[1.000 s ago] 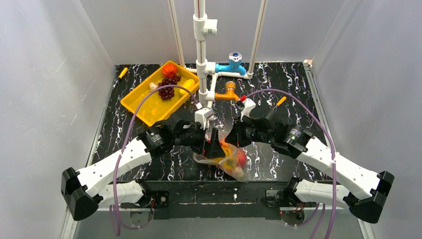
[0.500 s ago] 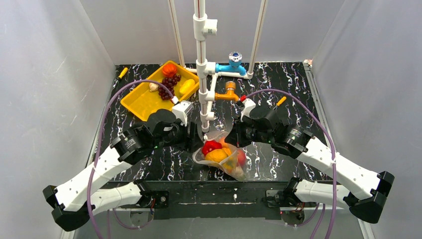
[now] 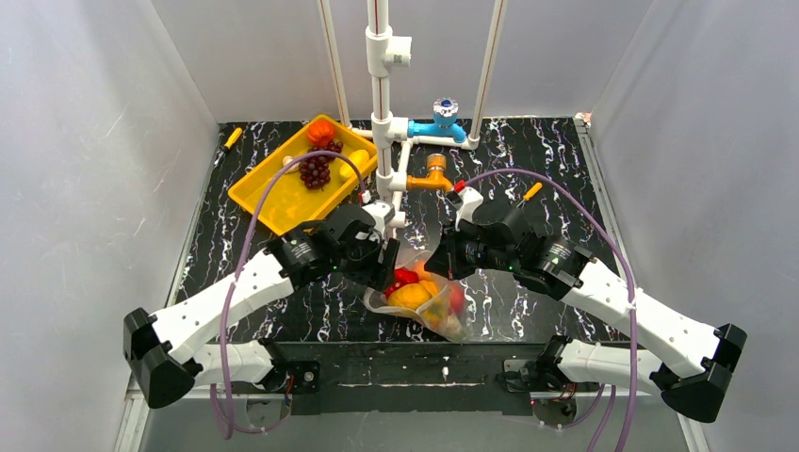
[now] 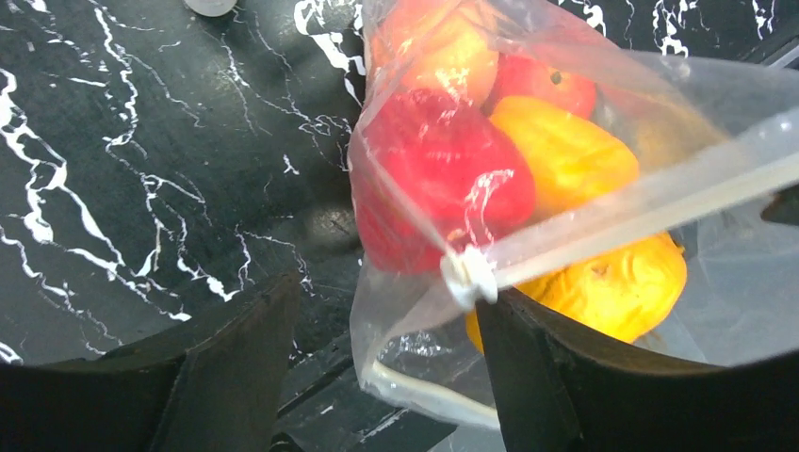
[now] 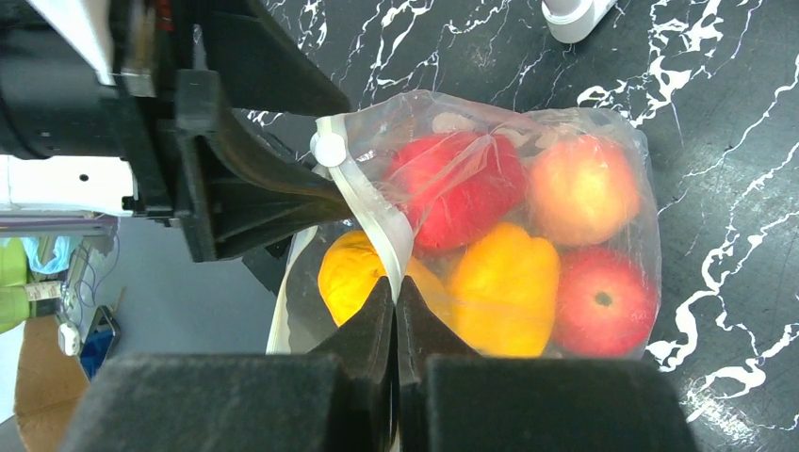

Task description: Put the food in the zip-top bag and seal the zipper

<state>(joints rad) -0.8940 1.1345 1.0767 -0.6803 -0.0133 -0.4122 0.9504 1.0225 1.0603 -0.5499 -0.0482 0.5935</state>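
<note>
**Two containers holding toy food, one zipper being pinched**

Black, white-veined bench (image 3: 528, 160) is carrying everything. At its far left a yellow tray (image 3: 273, 202) is lying at an angle, holding a dark purple grape bunch (image 3: 314, 171), a red piece (image 3: 320, 130), a yellow piece (image 3: 356, 156) and a small whitish piece (image 3: 287, 162).

Near the middle of the near edge, between the two arms, the clear, crinkly zip-top bag (image 5: 490, 122) is bulging with food (image 5: 504, 287): glossy red, peach, yellow and orange pieces are pressing against the plastic.

The right gripper (image 5: 396, 292) is clenching its jaws on the zipper (image 4: 641, 202), which is running as a pale strip across the bag's mouth.

The left gripper (image 4: 386, 320) is holding its jaws apart, straddling the bag's corner, with the small white slider (image 4: 468, 278) lying between them, close to one jaw.
</note>
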